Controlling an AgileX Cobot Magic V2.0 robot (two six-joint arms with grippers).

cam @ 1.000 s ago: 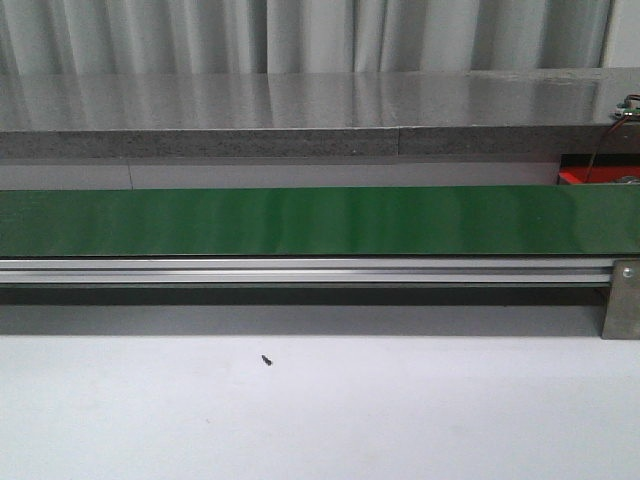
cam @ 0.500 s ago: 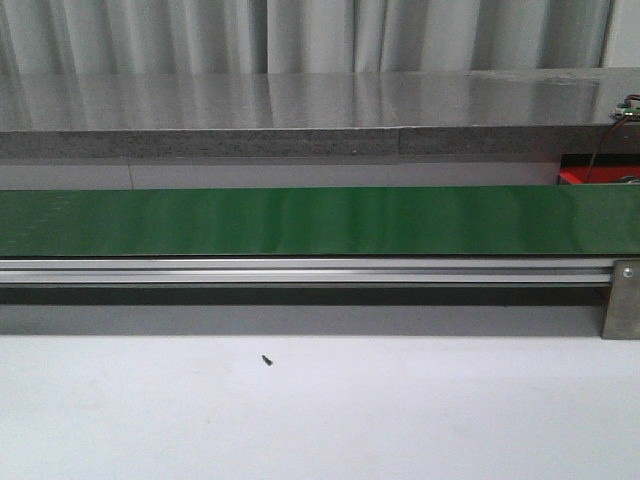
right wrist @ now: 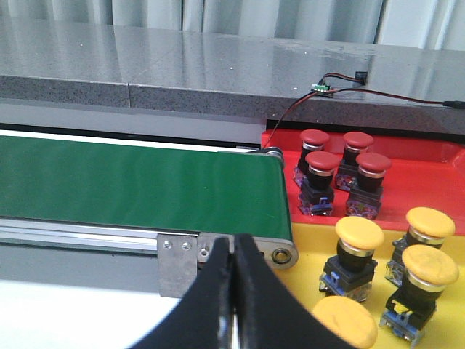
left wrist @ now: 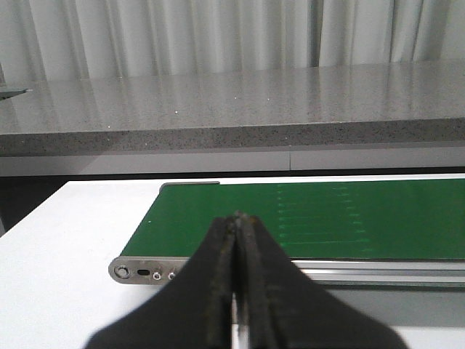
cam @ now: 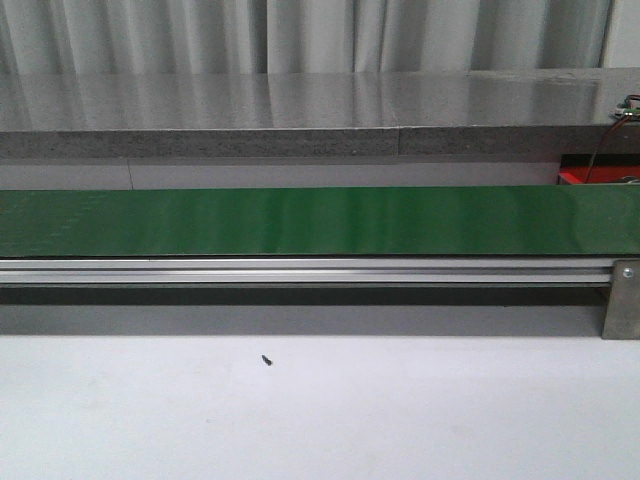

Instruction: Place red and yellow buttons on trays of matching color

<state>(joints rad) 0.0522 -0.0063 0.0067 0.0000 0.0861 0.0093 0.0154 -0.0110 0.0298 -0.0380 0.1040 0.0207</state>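
1. Red buttons (right wrist: 338, 171): four upright on the red tray (right wrist: 429, 178), past the belt's right end. Yellow buttons (right wrist: 392, 251): four visible on the yellow tray (right wrist: 309, 251), nearer my right wrist camera.
2. Green conveyor belt (cam: 320, 220): I see nothing on it in any view.
3. Left end effector (left wrist: 238, 218): pressed together, empty, facing the belt's left end. Right end effector (right wrist: 232, 247): pressed together, empty, by the belt's end roller.
4. My read: sorting done or idle between parts. Next move needs a button arriving on the belt; then spread, grasp, match tray.
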